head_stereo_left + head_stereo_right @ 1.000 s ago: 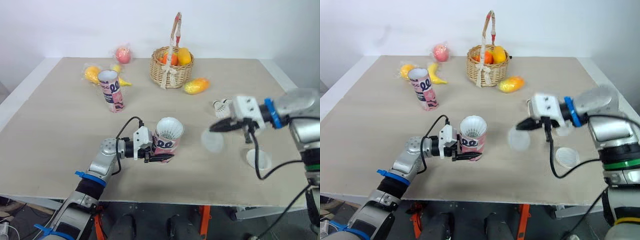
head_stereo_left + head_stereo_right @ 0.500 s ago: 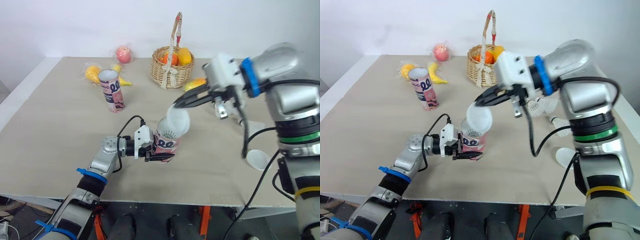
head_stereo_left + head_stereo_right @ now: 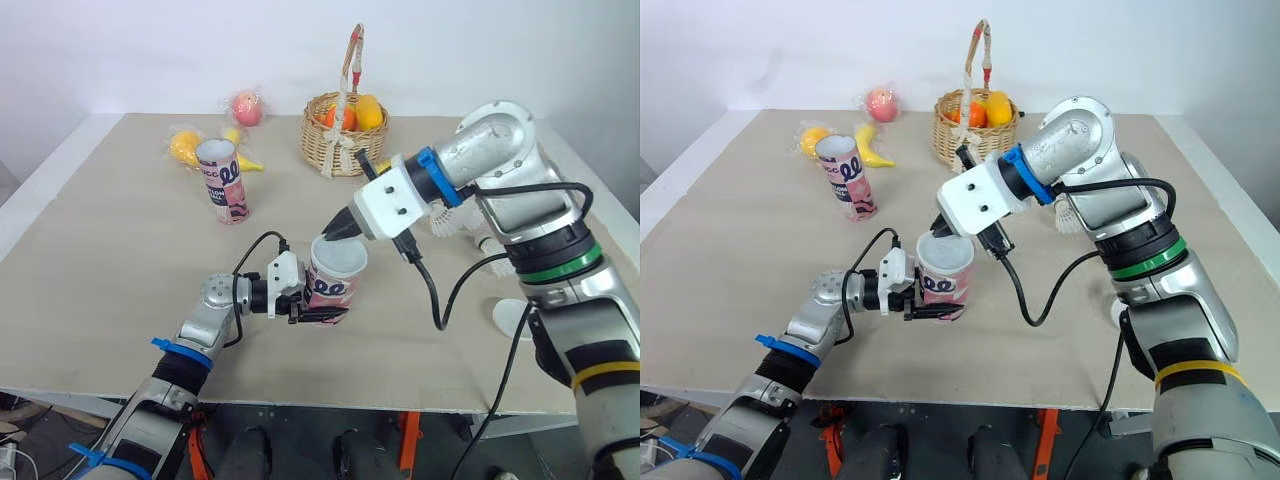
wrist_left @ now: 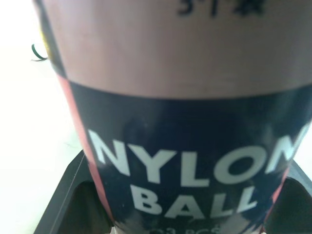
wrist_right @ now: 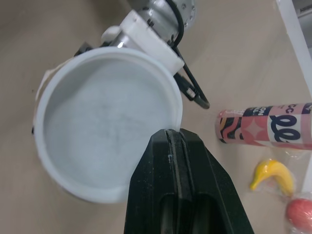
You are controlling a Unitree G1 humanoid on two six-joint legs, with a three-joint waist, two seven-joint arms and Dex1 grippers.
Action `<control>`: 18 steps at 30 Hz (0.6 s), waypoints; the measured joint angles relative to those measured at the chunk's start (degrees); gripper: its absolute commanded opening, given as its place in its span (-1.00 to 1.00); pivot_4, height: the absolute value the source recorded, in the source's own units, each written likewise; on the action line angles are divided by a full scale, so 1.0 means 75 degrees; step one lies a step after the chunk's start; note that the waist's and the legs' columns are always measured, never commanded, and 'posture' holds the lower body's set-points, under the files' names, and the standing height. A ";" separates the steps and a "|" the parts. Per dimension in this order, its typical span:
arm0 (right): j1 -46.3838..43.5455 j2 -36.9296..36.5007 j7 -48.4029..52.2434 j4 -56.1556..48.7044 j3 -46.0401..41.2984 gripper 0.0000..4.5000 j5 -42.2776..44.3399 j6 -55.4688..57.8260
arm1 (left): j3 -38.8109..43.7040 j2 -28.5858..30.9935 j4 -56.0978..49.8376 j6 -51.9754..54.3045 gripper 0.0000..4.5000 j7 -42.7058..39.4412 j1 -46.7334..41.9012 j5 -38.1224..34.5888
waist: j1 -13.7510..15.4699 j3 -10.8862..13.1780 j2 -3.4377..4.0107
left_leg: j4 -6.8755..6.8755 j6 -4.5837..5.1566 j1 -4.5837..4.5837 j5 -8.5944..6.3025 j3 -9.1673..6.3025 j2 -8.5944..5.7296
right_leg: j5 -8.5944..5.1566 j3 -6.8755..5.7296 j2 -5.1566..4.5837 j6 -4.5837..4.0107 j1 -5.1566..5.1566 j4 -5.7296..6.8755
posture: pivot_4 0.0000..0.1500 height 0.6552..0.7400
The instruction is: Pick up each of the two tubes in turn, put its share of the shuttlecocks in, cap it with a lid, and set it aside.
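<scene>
A pink tube (image 3: 329, 287) marked NYLON BALL (image 4: 185, 122) stands upright at the front middle of the table, with my left gripper (image 3: 322, 303) shut around its lower part. My right gripper (image 3: 336, 231) is shut on the rim of a white lid (image 3: 340, 254). It holds the lid flat over the tube's mouth, and the lid (image 5: 105, 126) hides what is inside. The second pink tube (image 3: 222, 182) stands upright and uncapped at the back left. White shuttlecocks (image 3: 446, 216) lie at the right, partly behind my right arm.
Another white lid (image 3: 510, 318) lies on the table at the front right. A wicker basket (image 3: 344, 140) of fruit stands at the back middle. Bagged fruit (image 3: 186, 148) and a peach (image 3: 246, 108) lie at the back left.
My right arm has swung from the right side to the middle with the white lid and brought it over the held tube's mouth. The left gripper and tube have stayed put.
</scene>
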 measured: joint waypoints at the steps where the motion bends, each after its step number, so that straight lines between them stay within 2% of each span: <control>1: -0.0001 -0.0024 0.0005 -0.0056 0.0000 -0.98 0.0003 -0.0049 | 0.0000 0.0006 -0.0002 -0.0002 0.27 0.0000 0.0000 0.0002 | 0.0001 0.0000 0.0000 | -0.0001 0.0000 0.0000 0.0000 -0.0001 0.0000 | -0.0001 0.0000 0.0000 -0.0001 0.0000 0.0000 | 1.00 1.00; 11: 0.0016 -0.0164 0.0018 -0.0508 0.0077 -0.98 -0.0131 -0.0277 | -0.0015 0.0001 0.0025 -0.0150 0.27 -0.0026 -0.0006 0.0051 | 0.0001 0.0000 0.0000 | -0.0004 0.0000 0.0000 0.0000 -0.0001 -0.0001 | -0.0005 -0.0001 -0.0001 -0.0004 0.0000 0.0000 | 1.00 1.00; 18: 0.0258 -0.0138 -0.0123 -0.0685 0.0110 -0.98 -0.0702 -0.0951 | -0.0023 -0.0006 0.0101 -0.0174 0.27 -0.0027 -0.0016 0.0076 | 0.0001 -0.0013 -0.0004 | -0.0009 0.0000 0.0022 -0.0001 0.0001 -0.0001 | -0.0009 -0.0001 -0.0001 -0.0007 0.0020 0.0000 | 1.00 1.00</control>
